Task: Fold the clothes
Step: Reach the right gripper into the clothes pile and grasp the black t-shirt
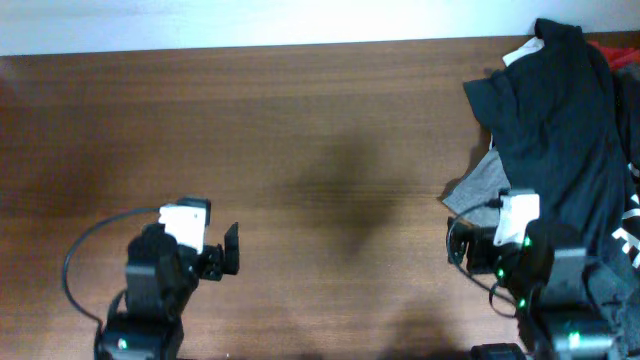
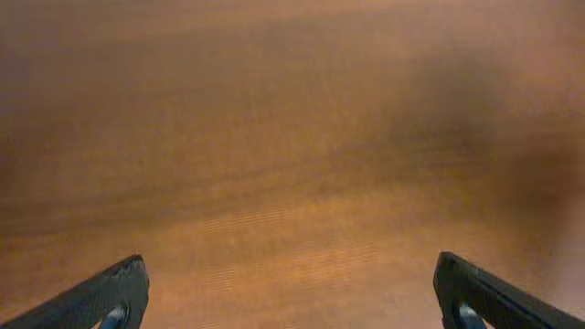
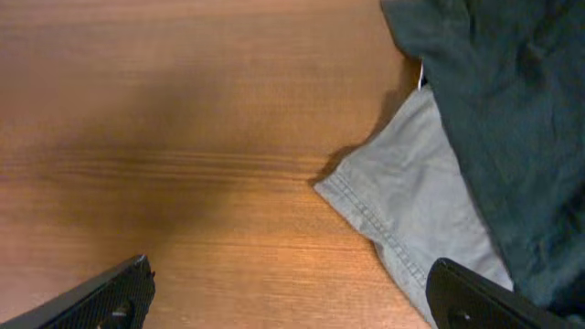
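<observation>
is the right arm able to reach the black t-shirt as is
Probably yes: the open right claw hovers beside the black T-shirt, nothing between; a grey garment lies beneath its edge.

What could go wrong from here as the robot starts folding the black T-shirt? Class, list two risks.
1. The open right gripper sits by the grey garment, which pokes from under the black T-shirt; it might pinch the wrong cloth.
2. The shirt lies bunched on top; dragging it out may pull the grey garment along.
</observation>
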Available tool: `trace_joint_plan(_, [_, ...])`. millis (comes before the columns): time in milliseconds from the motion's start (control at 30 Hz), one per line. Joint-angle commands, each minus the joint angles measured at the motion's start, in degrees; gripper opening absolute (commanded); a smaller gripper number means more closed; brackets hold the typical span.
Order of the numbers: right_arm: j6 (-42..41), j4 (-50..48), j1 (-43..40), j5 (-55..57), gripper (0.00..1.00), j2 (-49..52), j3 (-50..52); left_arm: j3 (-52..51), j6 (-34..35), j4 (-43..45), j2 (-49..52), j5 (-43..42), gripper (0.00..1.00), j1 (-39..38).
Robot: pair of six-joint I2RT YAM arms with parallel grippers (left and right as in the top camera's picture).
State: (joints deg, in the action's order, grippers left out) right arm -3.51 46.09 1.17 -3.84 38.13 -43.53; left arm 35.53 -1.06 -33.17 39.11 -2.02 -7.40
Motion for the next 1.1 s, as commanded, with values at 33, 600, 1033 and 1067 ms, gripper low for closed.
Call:
trace_joint_plan(33, [-0.33, 4.31, -0.07, 0.0, 0.99, 6.99, -9.03, 7.26, 0.42, -4.28, 6.27, -6.34, 0.99, -0.22])
trace_joint_plan(600, [-14.14, 8.2, -27.36, 24.2, 0.99, 30.25, -12.37, 8.79, 1.97, -4.63, 8.09, -9.16, 0.99, -0.22])
trace_joint_plan(1033, [-11.74, -1.22, -37.31, 23.04, 0.99, 46.97, -12.37, 8.79, 1.97, -4.72, 8.31, -9.18, 0.99, -0.22])
trace_joint_plan(1067, [-11.43, -2.01, -37.29, 23.21, 0.99, 47.98, -12.37, 8.79, 1.97, -4.83, 8.31, -9.18, 0.99, -0.22])
